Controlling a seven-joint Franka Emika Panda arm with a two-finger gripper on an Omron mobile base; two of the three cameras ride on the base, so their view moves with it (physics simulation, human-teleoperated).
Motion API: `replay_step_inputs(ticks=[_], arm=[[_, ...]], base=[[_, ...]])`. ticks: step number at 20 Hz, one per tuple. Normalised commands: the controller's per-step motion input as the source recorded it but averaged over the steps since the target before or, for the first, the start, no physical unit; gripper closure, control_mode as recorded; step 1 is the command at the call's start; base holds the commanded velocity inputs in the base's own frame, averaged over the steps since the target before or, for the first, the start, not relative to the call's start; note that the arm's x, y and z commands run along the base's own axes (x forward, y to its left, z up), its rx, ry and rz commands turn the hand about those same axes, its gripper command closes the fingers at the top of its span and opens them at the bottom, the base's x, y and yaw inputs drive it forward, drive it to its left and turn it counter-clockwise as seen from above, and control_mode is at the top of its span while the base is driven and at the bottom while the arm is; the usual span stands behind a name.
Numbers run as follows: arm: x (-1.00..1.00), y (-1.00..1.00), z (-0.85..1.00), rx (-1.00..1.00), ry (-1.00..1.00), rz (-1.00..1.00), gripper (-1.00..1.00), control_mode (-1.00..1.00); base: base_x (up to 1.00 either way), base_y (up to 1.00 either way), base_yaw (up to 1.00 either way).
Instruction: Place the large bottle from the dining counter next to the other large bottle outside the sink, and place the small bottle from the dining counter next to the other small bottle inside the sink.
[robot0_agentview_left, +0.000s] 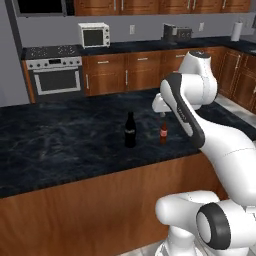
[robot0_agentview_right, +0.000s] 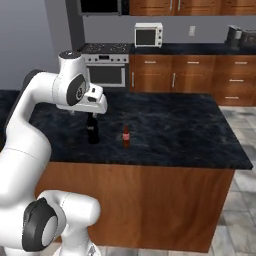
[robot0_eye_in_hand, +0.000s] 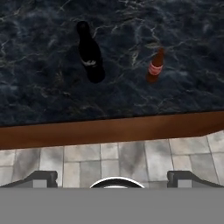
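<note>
The large bottle (robot0_agentview_left: 130, 130) stands upright at the centre of the left base view on the dining counter (robot0_agentview_left: 55, 145), with the small bottle (robot0_agentview_left: 163, 132) upright just to its right, near it but not touching; in the hand view both sit in the upper half of the frame, the dark one left of centre and the red-labelled one to its right. The gripper (robot0_eye_in_hand: 112, 178) shows at the bottom of the hand view with its fingertips (robot0_eye_in_hand: 41, 178) set wide apart, holding nothing, above grey floor tiles (robot0_eye_in_hand: 131, 157) short of the counter's wooden edge. A microwave (robot0_agentview_left: 94, 34) and an oven (robot0_agentview_left: 54, 75) occupy the upper left of the left base view.
</note>
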Motion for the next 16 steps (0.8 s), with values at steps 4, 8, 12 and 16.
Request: replay_step_inputs(ticks=[4,8,12,16], arm=[[0.0,0.0,0.0,0.0,0.0,0.0,-1.0,1.0],[0.0,0.0,0.0,0.0,0.0,0.0,-1.0,1.0],[0.0,0.0,0.0,0.0,0.0,0.0,-1.0,1.0],[0.0,0.0,0.0,0.0,0.0,0.0,-1.0,1.0]], base=[[0.38,0.26,0.0],[0.4,0.19,0.0],[0.4,0.19,0.0],[0.37,0.16,0.0]])
